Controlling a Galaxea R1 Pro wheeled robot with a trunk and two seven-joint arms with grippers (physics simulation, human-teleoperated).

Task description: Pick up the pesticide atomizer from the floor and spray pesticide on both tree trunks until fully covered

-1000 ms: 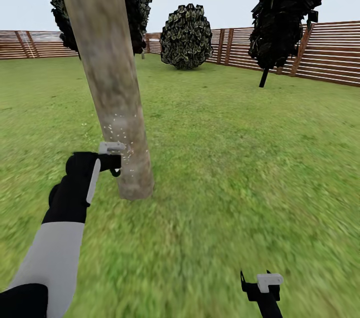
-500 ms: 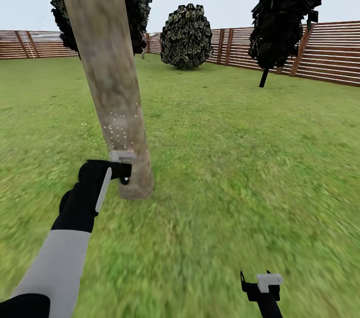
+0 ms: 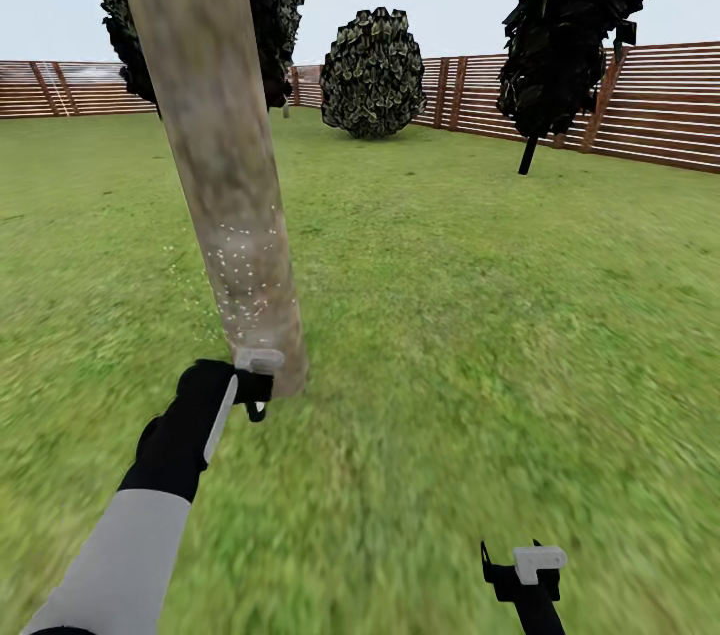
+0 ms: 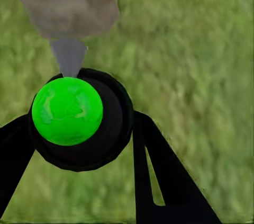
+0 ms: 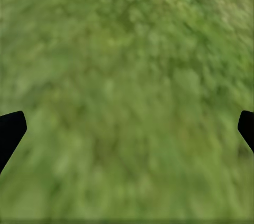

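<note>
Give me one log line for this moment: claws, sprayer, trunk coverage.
left claw shut on atomizer, nozzle toward trunk base | right claw open over grass | pesticide specks on lower tree trunk

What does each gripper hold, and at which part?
Left gripper holds the atomizer round its black body, below the green cap. Right gripper is open, holding nothing.

Left gripper (image 3: 258,385) lower down trunk (image 3: 215,155).

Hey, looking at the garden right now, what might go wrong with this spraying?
The left end effector, shut on the atomizer, sits very close to the trunk base; the nozzle could bump the bark. The whitish specks show as one low patch, so the trunk above may stay uncovered. The far side of the trunk is hidden here, so coverage there can't be judged.
</note>
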